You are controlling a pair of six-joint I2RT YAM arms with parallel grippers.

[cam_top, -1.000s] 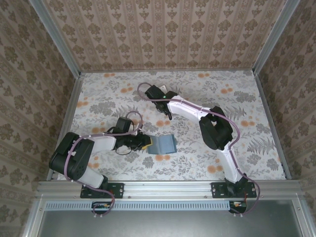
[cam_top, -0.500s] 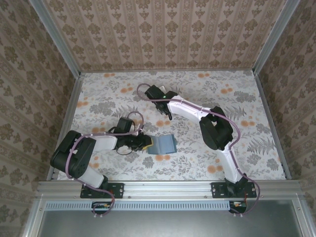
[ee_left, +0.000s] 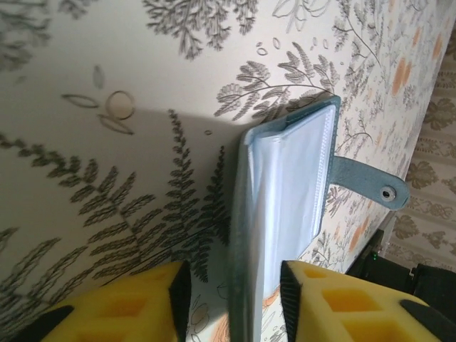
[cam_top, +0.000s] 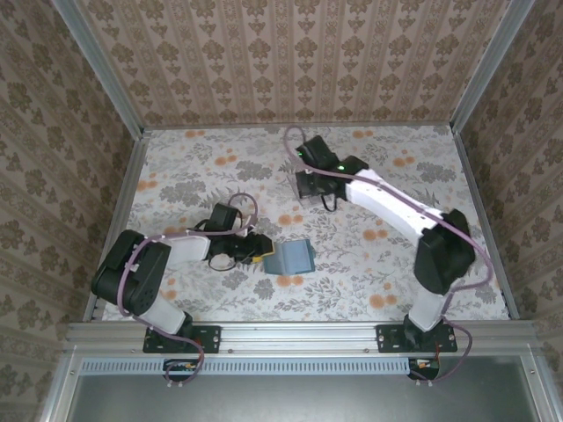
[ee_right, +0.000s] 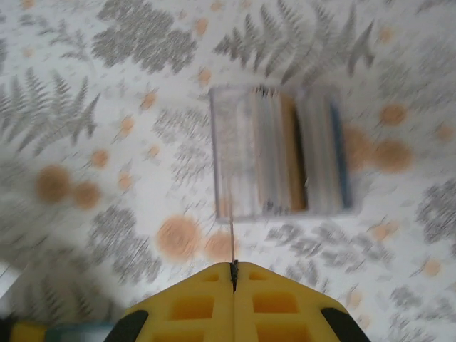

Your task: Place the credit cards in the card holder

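Since the earlier frame, the right arm has swung outward: its elbow now sits well to the right and its wrist has shifted right along the far half of the worktop point(cam_top: 396, 290). The left arm and the card holder point(cam_top: 290, 257) are nearly unchanged.

1. Right hand point(ee_right: 234, 267): the pads are pressed together with no gap. A thin pale line runs out of the seam and may be a card held edge-on, but blur prevents confirmation.
2. Credit cards point(ee_right: 281, 160): these stand on edge in a clear box on the worktop just ahead of the right hand, with one orange-yellow card among the pale ones.
3. Left hand point(ee_left: 231, 285): the fingers are apart and straddle the near end of the card holder, with a gap visible on one side.
4. Card holder: it lies near the front of the worktop, folded open, with pale pockets showing and its snap tab point(ee_left: 370, 185) pointing away.

Handling judgement: the cards are probably light, stiff and slick. Standing on edge, they offer their upper edges to grip, so take one by its upper edge. The holder looks soft and light and is likely to slide. Pin it near the spine while inserting a card.
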